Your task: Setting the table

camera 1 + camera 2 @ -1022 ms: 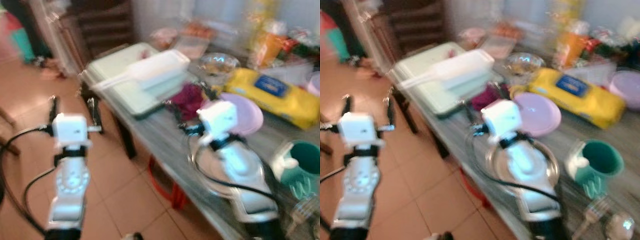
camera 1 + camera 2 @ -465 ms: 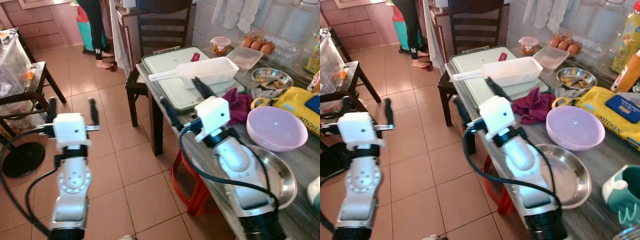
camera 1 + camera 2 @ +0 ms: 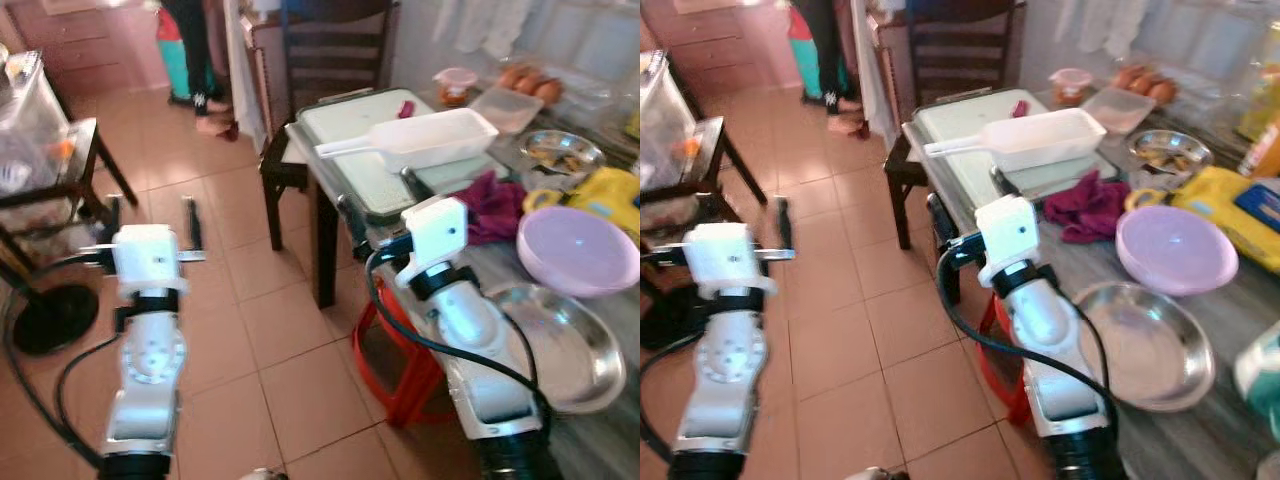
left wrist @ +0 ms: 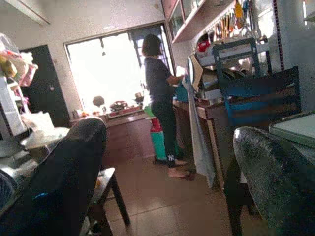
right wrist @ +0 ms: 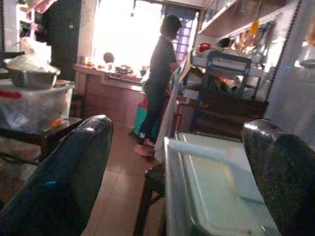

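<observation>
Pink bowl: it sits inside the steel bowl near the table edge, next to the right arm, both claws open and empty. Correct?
Not quite. In the right eye view the pink bowl stands on the table beside the steel bowl, not inside it. The steel bowl is empty. The left claw and right claw are open and empty, as stated.

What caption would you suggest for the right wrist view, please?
Open right gripper looks along the pale green tray toward a person at the counter.

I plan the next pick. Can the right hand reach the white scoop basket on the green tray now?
Probably yes. The right hand is open at the table's near edge, pointing toward the white scoop basket on the green tray, with nothing between them.
</observation>
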`<state>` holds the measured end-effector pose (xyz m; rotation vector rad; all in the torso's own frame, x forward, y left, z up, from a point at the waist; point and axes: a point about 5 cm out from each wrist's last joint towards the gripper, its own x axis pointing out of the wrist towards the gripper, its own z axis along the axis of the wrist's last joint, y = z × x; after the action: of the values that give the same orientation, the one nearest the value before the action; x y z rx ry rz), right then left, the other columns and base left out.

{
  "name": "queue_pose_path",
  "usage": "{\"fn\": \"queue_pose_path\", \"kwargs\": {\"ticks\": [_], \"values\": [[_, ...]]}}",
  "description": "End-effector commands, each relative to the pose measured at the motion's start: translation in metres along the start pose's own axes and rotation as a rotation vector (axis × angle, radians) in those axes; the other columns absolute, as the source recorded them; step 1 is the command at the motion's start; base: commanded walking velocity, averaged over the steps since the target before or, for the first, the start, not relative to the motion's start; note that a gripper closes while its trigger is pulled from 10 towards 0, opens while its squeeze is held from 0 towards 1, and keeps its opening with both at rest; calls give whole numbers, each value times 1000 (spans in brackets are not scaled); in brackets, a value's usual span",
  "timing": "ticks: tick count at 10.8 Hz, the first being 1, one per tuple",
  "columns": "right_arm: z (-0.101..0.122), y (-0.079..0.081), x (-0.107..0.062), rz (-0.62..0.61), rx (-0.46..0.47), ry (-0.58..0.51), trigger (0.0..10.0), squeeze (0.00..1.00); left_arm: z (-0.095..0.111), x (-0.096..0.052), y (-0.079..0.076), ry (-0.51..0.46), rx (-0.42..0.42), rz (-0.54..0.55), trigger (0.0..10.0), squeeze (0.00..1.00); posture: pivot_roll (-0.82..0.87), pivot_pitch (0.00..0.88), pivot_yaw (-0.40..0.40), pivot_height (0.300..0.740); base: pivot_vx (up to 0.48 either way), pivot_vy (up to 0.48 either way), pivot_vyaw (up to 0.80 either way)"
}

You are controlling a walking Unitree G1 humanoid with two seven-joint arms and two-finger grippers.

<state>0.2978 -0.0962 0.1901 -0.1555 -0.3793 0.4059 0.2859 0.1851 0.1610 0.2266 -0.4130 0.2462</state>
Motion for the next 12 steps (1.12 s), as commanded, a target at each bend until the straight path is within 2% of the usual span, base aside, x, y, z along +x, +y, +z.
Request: {"fn": "queue_pose_path", "kwargs": {"ticks": [1, 3, 5, 6, 7, 8, 9, 10, 11, 12], "values": [[-6, -3, 1, -18, 33, 28, 10000, 0, -1, 1, 0, 2, 12, 1, 10000, 0, -32, 75, 24, 740, 0, 371, 0], [-19, -1, 1, 2, 66, 76, 10000, 0, 0, 2, 8, 2, 27, 21, 10000, 0, -18, 71, 23, 740, 0, 377, 0], [-22, -12, -1, -55, 95, 84, 10000, 0, -5, -1, 9, 16, 41, 14, 10000, 0, -17, 72, 24, 740, 0, 392, 0], [-23, -13, -1, -62, 76, 90, 10000, 0, -6, -3, 9, 22, 42, 15, 10000, 0, -18, 72, 24, 740, 0, 401, 0], [-26, -18, 0, -108, -3, 102, 10000, 0, -11, -5, 5, 35, 41, 2, 10000, 0, -23, 67, 21, 740, 0, 398, 0], [-32, -21, -1, -124, -8, 118, 10000, 0, -11, -4, 3, 39, 36, 0, 10000, 0, -29, 62, 17, 740, 0, 401, 0], [-38, -23, -3, -134, 59, 139, 10000, 0, -13, -4, 1, 43, 37, -2, 10000, 0, -29, 62, 17, 740, 0, 405, 0], [-54, -29, -11, -184, 77, 198, 10000, 0, -25, -10, -1, 91, 48, -19, 10000, 0, -30, 54, 14, 740, 0, 371, 0], [-63, -29, -14, -179, 73, 228, 10000, 0, -37, -15, -3, 145, 51, -27, 10000, 0, -28, 53, 11, 740, 0, 0, 0], [-76, -28, -20, -177, 53, 261, 10000, 0, -58, -26, -6, 237, 59, -58, 10000, 0, -27, 53, 12, 740, 0, 0, 0]]}}
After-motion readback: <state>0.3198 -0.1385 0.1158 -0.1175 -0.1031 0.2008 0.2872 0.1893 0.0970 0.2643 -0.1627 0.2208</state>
